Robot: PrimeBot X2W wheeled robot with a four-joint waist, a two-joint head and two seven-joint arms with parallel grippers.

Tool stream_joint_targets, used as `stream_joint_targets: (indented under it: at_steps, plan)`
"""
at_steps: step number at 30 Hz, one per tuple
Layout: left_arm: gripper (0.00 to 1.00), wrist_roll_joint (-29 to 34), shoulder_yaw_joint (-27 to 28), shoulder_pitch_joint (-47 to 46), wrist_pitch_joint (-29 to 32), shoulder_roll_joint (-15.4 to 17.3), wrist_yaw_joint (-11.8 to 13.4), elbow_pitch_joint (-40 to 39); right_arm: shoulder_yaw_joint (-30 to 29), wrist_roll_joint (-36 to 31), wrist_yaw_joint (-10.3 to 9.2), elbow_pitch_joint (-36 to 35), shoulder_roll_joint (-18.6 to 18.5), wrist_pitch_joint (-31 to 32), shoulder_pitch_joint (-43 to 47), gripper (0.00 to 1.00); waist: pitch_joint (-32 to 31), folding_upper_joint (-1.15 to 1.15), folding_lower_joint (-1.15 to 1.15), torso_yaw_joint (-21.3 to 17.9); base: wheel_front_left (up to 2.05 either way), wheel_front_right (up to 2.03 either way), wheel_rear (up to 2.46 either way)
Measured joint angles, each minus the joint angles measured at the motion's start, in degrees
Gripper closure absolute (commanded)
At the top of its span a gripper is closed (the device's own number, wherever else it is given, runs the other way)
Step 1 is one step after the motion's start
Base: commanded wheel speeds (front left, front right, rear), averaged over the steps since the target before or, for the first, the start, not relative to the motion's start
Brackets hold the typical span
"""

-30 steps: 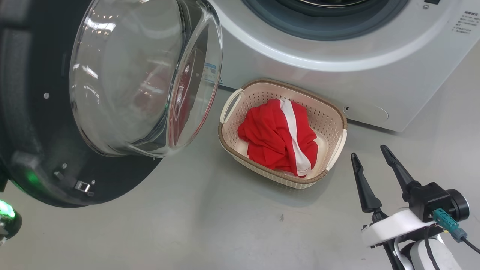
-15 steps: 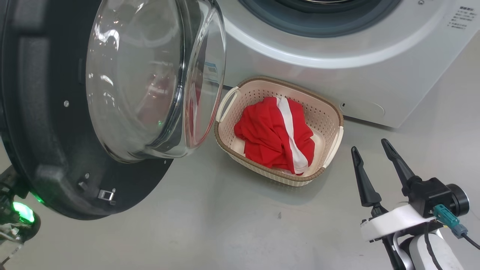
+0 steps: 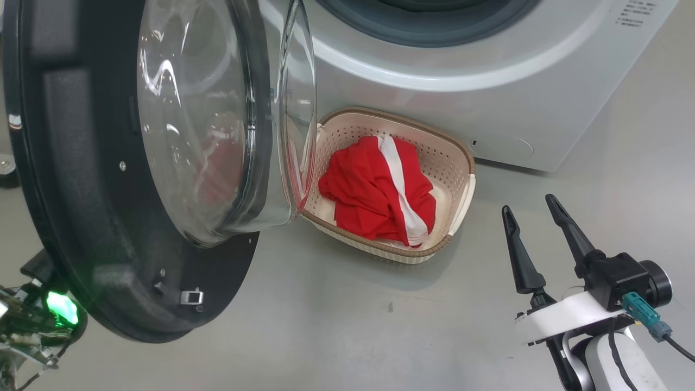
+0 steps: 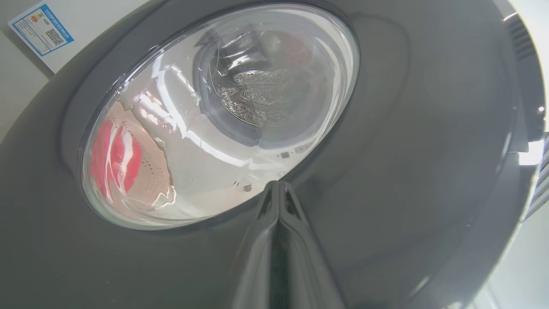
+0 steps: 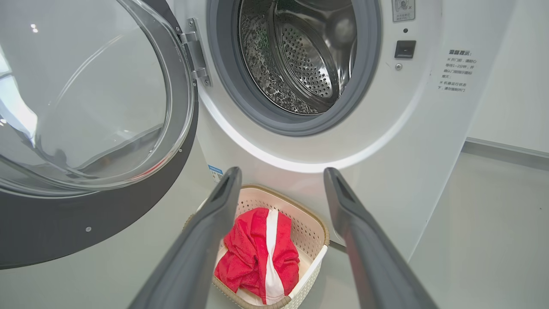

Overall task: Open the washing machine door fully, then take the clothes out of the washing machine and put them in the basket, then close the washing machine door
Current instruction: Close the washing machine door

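Lying in basket (image 3: 462, 156), clothes (image 3: 369, 190), beyond right pincer (image 3: 528, 203)

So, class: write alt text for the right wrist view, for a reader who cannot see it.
A white washing machine stands open, steel drum visible, its round door swung out at left. Below it a cream basket holds red clothes with a white stripe, framed by the open right gripper.

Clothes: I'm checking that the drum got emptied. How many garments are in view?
1. The clothes lie in the basket on the floor before the washing machine. More could be hidden low in the drum.
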Motion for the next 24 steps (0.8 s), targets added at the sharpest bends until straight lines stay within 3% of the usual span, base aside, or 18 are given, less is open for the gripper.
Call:
stream_joint_targets:
  at_steps: [9,24]
  plan:
    - [1.0,0.3,-0.3,2.3,1.6,-1.5,0.0,-3.8,0.9,0.1,0.02,0.8,0.7,-0.5,-1.2,0.0,0.4,0.0,0.0,-2.9,0.0,0.0,0.0]
    - [1.0,0.6,-0.7,4.2,2.8,-4.4,0.0,-7.5,2.9,1.3,0.08,3.3,2.0,-1.5,-2.9,0.0,0.9,0.0,0.0,-11.3,0.0,0.0,0.0]
